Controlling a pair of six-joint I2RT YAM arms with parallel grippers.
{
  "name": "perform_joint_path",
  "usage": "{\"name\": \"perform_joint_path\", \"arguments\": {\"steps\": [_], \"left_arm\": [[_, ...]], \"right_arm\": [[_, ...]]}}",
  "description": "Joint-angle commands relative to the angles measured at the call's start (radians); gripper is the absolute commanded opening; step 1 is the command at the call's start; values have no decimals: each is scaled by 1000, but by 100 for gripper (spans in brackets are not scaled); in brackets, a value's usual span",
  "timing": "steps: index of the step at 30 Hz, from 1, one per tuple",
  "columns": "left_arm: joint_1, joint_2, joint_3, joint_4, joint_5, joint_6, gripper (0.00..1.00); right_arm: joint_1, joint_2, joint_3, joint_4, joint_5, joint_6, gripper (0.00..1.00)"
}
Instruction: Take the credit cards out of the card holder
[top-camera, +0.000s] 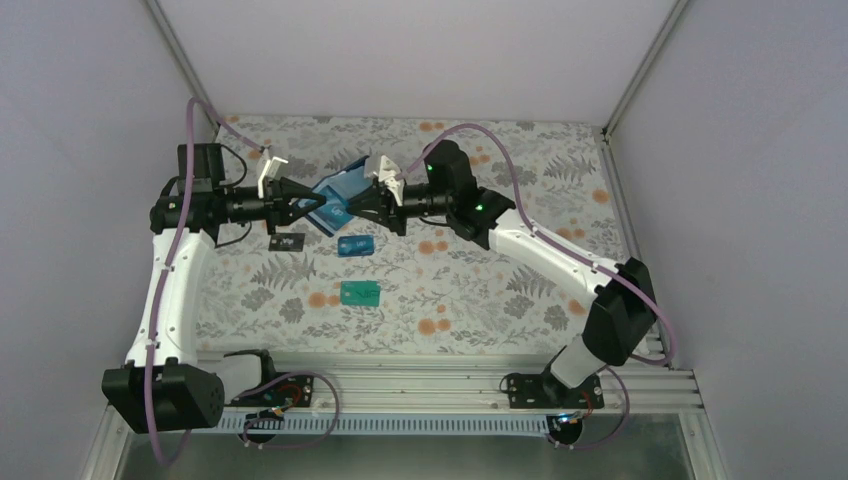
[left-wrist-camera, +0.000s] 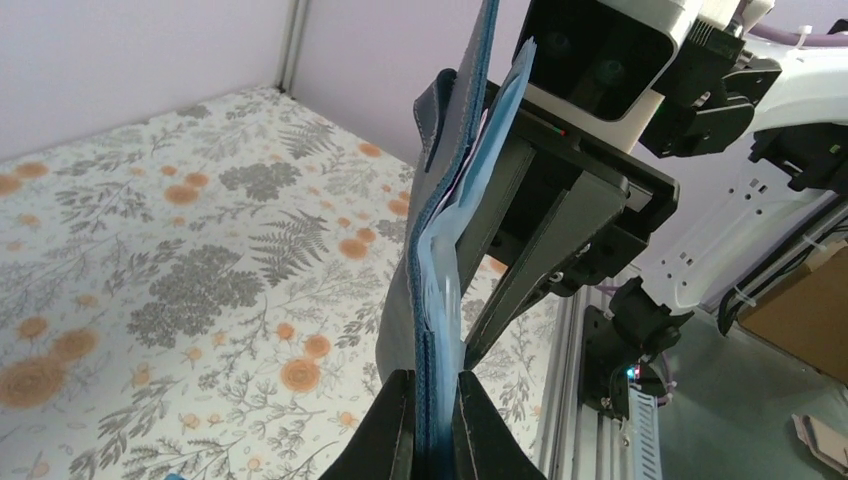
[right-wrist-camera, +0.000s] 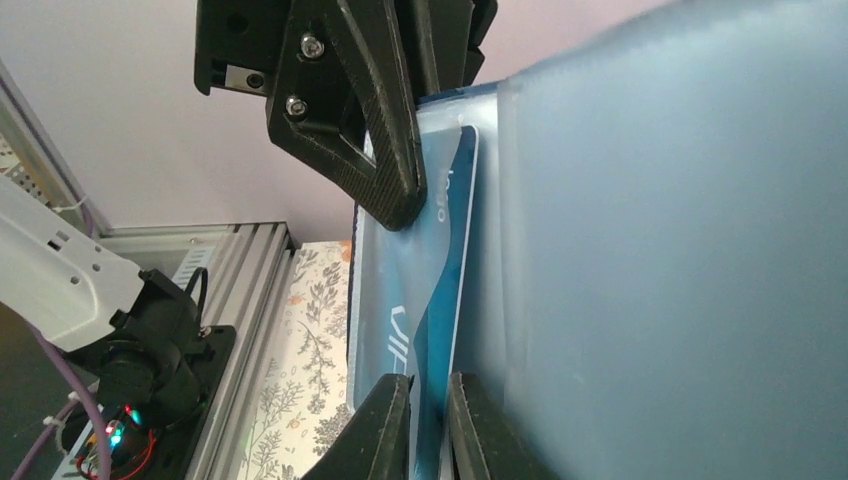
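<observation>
left tool (left-wrist-camera: 432, 388) clamped on the card holder (left-wrist-camera: 398, 320); right tool (right-wrist-camera: 428, 388) part open around a blue card (right-wrist-camera: 440, 250) inside it

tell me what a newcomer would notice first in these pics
Both arms meet in mid-air over the far middle of the floral table, the left gripper clamped on the card holder while the right gripper is still part open around a lettered card tucked in it. Nearer the bases, three loose cards lie flat: a dark card, a blue card and a teal-green card.
</observation>
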Motion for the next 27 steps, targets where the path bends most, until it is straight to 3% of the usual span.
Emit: {"name": "perform_joint_path", "arguments": {"steps": [1,4,9,15,19,23,27], "left_arm": [[-3,-12,41,60,83,7,2],[-3,-12,36,57,95,11,2],[-4,-16,32,17,131,71,2],[-15,-27,81,-177,213,312,2],[-16,-21,68,-110,189,235,2],[-18,-28,48,-52,150,161,2],[-16,-37,33,-49,145,166,2]], "right_arm": [[22,-54,-54,47,75,16,14],[22,-67,-64,53,102,24,14],[15,-62,-45,48,19,17,13],[12,-1,38,-8,-33,28,13],[35,50,101,-72,-70,1,16],[52,31,83,-54,-134,-19,5],[34,-20,36,-18,-121,-9,4]]}}
